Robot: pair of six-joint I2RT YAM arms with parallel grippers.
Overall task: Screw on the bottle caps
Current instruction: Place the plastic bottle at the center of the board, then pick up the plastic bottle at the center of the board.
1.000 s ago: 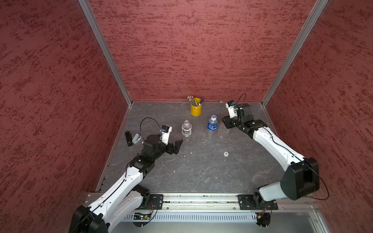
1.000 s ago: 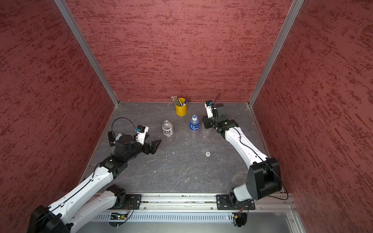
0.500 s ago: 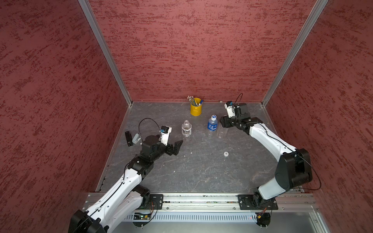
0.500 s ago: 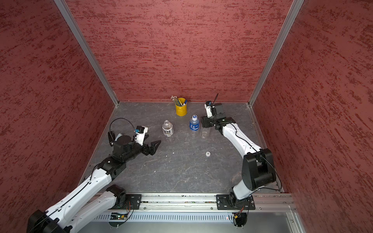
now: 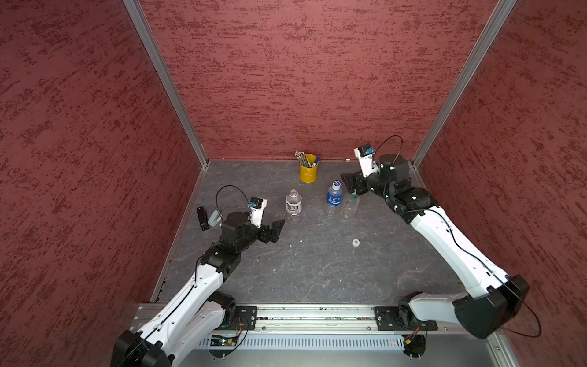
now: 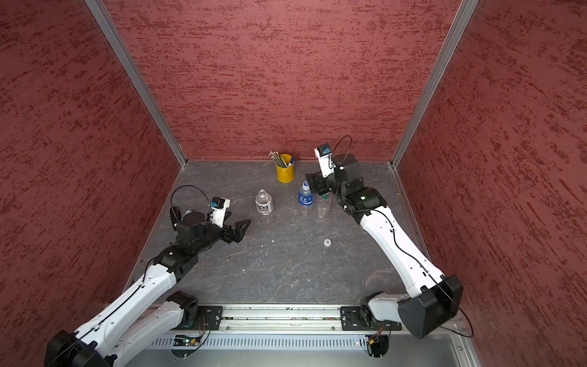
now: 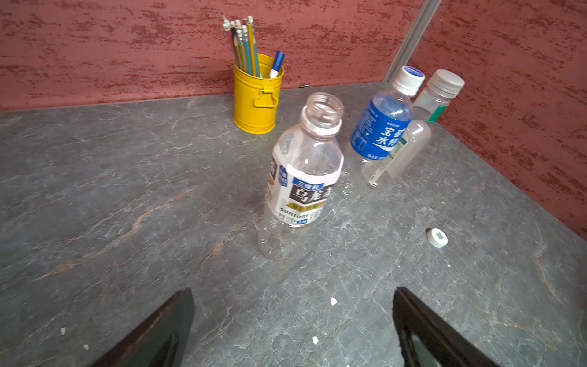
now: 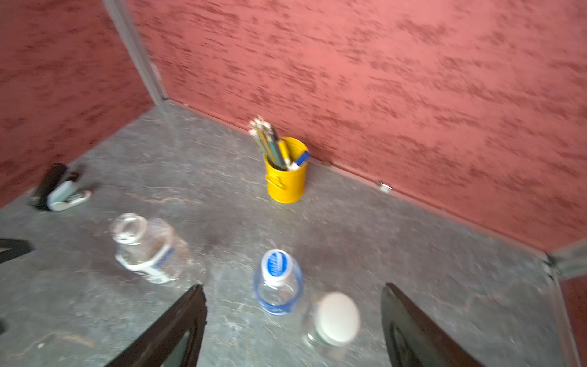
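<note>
Though uncapped, white-labelled bottle (image 7: 301, 190) upright, "SUNTORY" legible; left tool (image 7: 292, 290) and right tool (image 8: 292, 286) both spread wide.

A small white cap (image 6: 327, 242) lies on the table (image 6: 286, 273), well apart from the uncapped bottle (image 6: 264, 203).

Both top views hang high over the near edge of the desk (image 5: 317, 270), tilted down toward the back wall (image 5: 301, 79). They're far enough out to fit the left arm (image 5: 190, 295) and right arm (image 5: 451, 244) nearly whole. Pretty much the same shot, just nudged sideways.

Left wrist cam sits low and close, facing the yellow pencil cup (image 7: 257, 95) and the back-right corner. Right wrist cam looks down steeper, toward the back-left corner, kinda blurry. Both wrist views share the cup and the open white-labelled bottle (image 8: 146, 251).
</note>
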